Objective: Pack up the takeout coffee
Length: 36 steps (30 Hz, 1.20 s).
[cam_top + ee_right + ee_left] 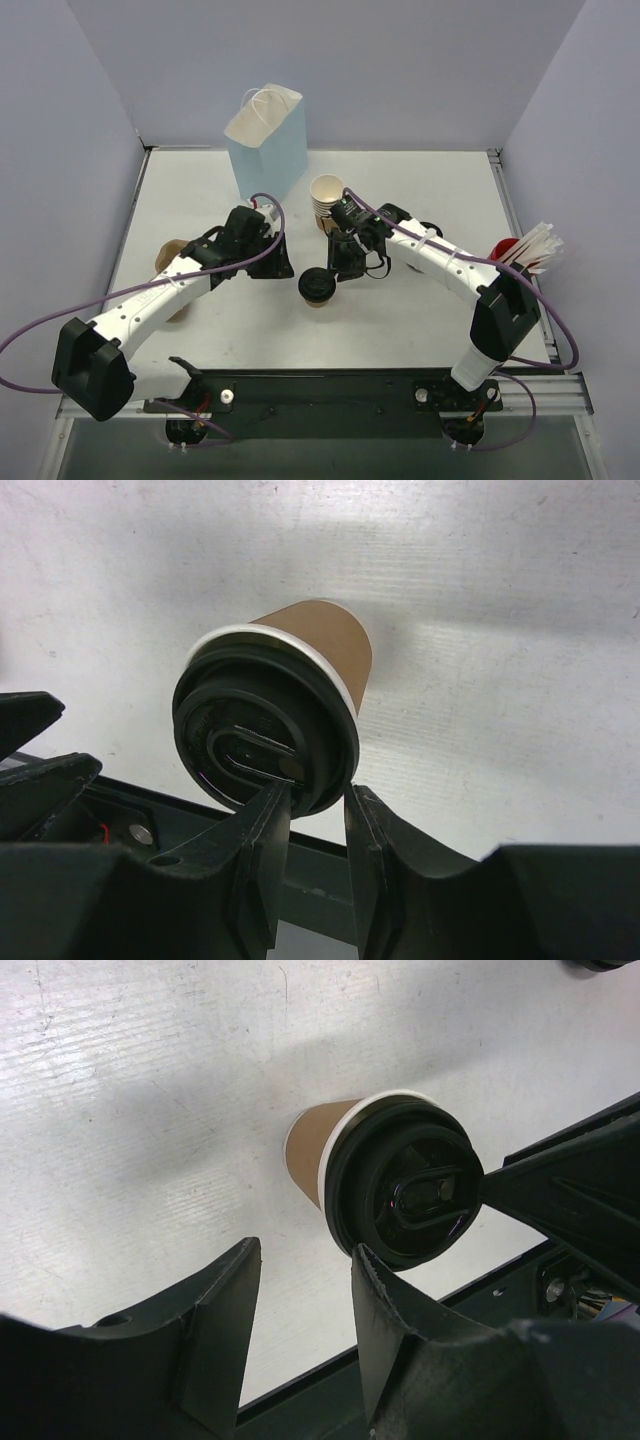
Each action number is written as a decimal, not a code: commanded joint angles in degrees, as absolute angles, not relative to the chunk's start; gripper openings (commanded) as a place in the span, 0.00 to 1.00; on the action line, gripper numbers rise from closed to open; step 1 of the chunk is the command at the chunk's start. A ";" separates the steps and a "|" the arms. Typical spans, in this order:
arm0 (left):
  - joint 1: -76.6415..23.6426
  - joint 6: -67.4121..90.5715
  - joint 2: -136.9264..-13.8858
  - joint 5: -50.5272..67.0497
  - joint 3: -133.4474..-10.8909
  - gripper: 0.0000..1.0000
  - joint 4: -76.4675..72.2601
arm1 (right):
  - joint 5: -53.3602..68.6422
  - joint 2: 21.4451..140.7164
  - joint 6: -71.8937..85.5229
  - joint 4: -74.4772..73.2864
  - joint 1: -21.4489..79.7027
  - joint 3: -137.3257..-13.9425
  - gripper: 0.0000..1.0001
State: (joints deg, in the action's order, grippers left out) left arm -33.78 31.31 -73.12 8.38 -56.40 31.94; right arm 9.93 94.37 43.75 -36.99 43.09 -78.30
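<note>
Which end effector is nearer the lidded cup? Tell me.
Right. The right end effector sits at the rim of the lid; the left end effector stands left of the cup.

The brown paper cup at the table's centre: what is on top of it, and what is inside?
A round black lid sits on the cup. The lid covers the inside, so any contents cannot be seen.

Both arms bent inward toward each other, left gripper (pixel 305 1305) moderately parted, right gripper (pixel 318 825) narrowly parted
</note>
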 commanded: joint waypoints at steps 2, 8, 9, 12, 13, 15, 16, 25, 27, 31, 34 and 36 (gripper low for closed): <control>-33.57 30.06 -70.75 7.56 -56.95 0.52 32.78 | 7.73 93.78 45.09 -40.34 43.42 -80.86 0.30; -33.40 30.06 -70.49 7.30 -56.87 0.52 32.87 | 7.65 95.10 44.74 -40.96 44.03 -81.56 0.28; -33.40 30.15 -70.40 7.29 -56.78 0.52 32.87 | 7.56 95.36 44.39 -41.13 44.03 -81.56 0.28; -33.31 30.32 -70.49 7.21 -56.60 0.52 32.61 | 8.08 96.06 43.86 -41.57 44.03 -82.26 0.27; -33.31 30.32 -70.49 7.29 -56.43 0.51 32.43 | 8.43 96.59 43.86 -41.75 44.12 -82.53 0.27; -33.31 30.41 -70.49 7.38 -56.25 0.52 32.43 | 8.35 97.12 43.95 -42.18 44.38 -83.05 0.28; -33.31 30.50 -70.49 7.38 -56.34 0.52 32.34 | 8.18 97.29 44.12 -42.36 44.47 -83.14 0.27; -33.31 30.50 -70.40 7.21 -56.07 0.52 32.34 | 5.89 98.17 43.51 -44.38 45.00 -83.93 0.12; -33.22 30.32 -70.40 7.21 -56.07 0.51 32.34 | 5.54 97.82 42.63 -44.56 45.09 -84.72 0.05; -33.22 30.41 -70.40 7.03 -56.16 0.52 32.43 | 4.84 97.91 41.31 -44.91 45.18 -87.00 0.00; -33.22 30.59 -70.40 7.03 -56.16 0.51 32.34 | 4.40 98.52 40.26 -45.70 45.18 -88.15 0.00; -33.22 30.67 -70.40 7.03 -56.34 0.51 32.34 | 4.22 99.66 39.47 -47.45 45.18 -89.82 0.00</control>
